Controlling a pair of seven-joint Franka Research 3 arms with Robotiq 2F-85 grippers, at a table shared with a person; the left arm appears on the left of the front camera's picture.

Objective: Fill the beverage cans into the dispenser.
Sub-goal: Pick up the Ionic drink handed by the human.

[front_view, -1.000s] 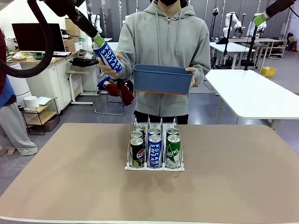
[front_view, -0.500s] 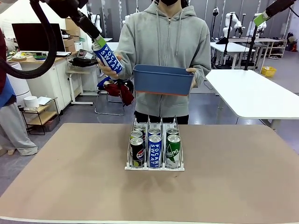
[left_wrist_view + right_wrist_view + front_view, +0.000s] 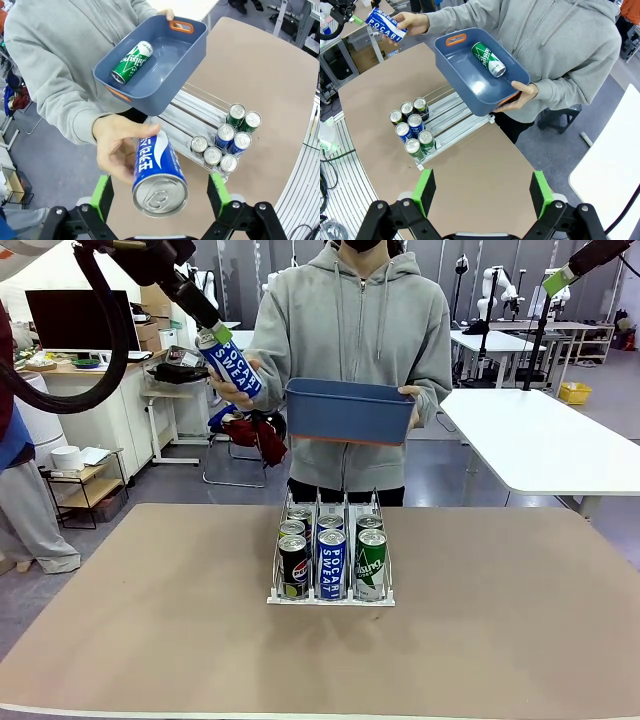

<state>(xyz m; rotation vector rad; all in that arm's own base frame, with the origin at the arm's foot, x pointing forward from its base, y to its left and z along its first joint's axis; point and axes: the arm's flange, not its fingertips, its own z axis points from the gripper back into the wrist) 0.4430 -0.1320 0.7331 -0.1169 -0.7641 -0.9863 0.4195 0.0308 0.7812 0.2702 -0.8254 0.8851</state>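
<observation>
Left gripper (image 3: 161,189) of mine hangs spread wide, its green pads (image 3: 102,196) on either side of a blue-and-white Pocari Sweat can (image 3: 157,172) without touching it. The can lies tilted between them, silver top toward my wrist camera, and the person's hand (image 3: 116,150) holds it. From the front, this meeting sits high above the table's (image 3: 150,640) far left edge.

Beside that hand the person's other hand (image 3: 520,95) carries a blue bin (image 3: 192,47) against their grey hoodie (image 3: 350,320) – one green can (image 3: 131,62) lies on its side inside.

Below the bin, on the table, stands the white wire dispenser (image 3: 192,111). Cans fill the end of all three lanes nearest me: a black Pepsi can (image 3: 293,565), a Pocari can (image 3: 331,563) and a green can (image 3: 371,563) stand in front, with more behind them. The far stretch of the lanes is bare.

My right gripper (image 3: 482,187) hovers high over the table's right side, fingers apart – holding nothing.
</observation>
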